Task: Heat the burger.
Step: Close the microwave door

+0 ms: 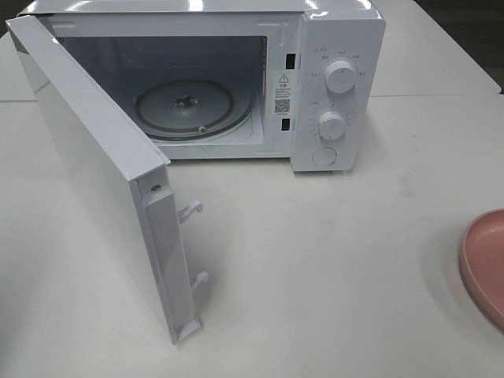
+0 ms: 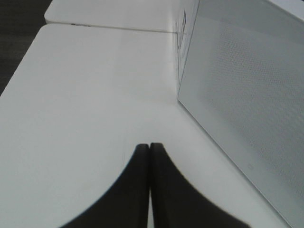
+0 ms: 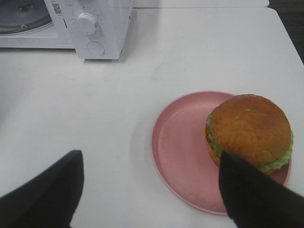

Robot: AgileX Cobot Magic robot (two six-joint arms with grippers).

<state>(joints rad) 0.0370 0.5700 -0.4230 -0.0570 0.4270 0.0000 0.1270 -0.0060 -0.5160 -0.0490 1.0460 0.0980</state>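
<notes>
item 1, burger (image 3: 249,130): sits on far side of pink plate (image 3: 183,147), on table (image 1: 331,260) well apart from microwave (image 1: 335,47), door (image 1: 94,173) swung open, glass turntable (image 1: 185,106) bare. item 2, right gripper (image 3: 149,190): jaws wide apart, empty; burger lies off to 1 side of the gap, just past 1 fingertip (image 3: 237,173), not between them. i judge r arm far nearer, needs sideways shift to straddle bun. item 3, left gripper (image 2: 150,152): jaws together on nothing, beside door.
</notes>
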